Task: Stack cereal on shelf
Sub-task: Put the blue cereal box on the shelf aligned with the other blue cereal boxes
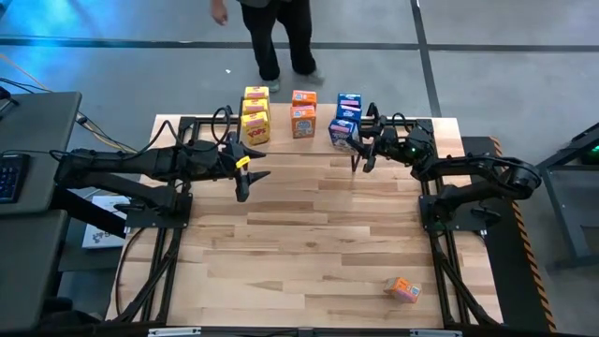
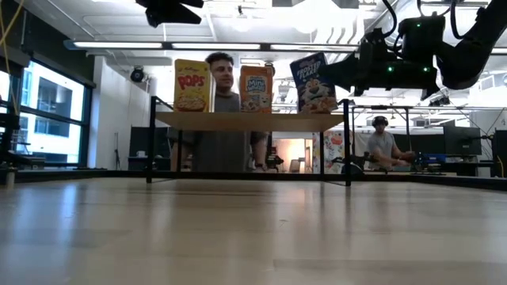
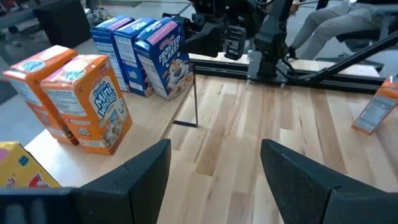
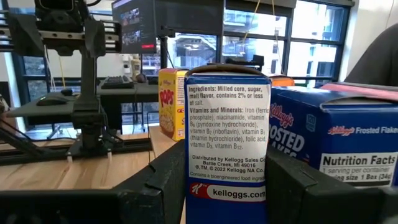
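The right gripper point(image 1: 359, 142) clamps a blue cereal box point(image 4: 227, 146) at the shelf's point(image 2: 249, 121) two o'clock end, seemingly crowding neighbours it could topple; the left gripper point(image 1: 251, 174) hangs open.

Readable on the yellow box point(image 2: 192, 85) on the shelf point(image 2: 249, 120), low view: "POPS". On the orange box point(image 2: 256, 89) beside it: "Mini Wheats". On the blue box point(image 2: 314, 82): "Frosted Flakes".

In the left wrist view, "FROSTED FLAKES" again on the nearest blue box point(image 3: 165, 58); "Mini Wheats" on the front orange box point(image 3: 91, 102).

In the right wrist view, on the side panel of the box between the fingers point(image 4: 227, 143): "Ingredients: Milled corn, sugar, malt flavor, contains 2% or less of salt", "Vitamins and Minerals", "Distributed by Kellogg Sales Co.", "2022 Kellogg NA Co.", "kelloggs.com". On the neighbouring blue box point(image 4: 339, 144): "Kellogg's Frosted Flakes", "Nutrition Facts". On the yellow box behind point(image 4: 171, 102): "POPS".
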### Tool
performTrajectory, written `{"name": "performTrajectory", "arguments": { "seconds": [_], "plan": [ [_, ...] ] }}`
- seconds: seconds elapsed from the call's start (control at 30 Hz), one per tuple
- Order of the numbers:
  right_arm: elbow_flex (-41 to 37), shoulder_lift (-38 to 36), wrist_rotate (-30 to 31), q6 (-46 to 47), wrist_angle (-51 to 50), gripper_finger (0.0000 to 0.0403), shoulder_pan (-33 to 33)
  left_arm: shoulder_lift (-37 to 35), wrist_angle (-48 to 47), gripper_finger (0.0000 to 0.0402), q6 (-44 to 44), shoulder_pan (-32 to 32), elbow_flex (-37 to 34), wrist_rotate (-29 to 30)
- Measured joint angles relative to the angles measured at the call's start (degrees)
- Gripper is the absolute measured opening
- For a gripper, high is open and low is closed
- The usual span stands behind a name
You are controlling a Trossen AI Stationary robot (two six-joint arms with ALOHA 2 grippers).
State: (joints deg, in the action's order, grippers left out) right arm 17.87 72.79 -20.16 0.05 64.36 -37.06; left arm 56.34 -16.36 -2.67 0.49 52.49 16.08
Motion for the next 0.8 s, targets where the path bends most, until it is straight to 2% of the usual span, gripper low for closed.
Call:
{"name": "performTrajectory", "arguments": {
  "seconds": [0.13,0.8],
  "plan": [
    [0.0,0.0,0.0,0.1,-0.4,0.0158,0.0,0.0,0.0,0.0241,2.4,0.0,0.0,0.0],
    [0.0,0.0,0.1,1.4,-0.8,0.0158,0.0,0.0,-0.1,0.0241,2.4,0.0,0.0,0.0]
  ]
}}
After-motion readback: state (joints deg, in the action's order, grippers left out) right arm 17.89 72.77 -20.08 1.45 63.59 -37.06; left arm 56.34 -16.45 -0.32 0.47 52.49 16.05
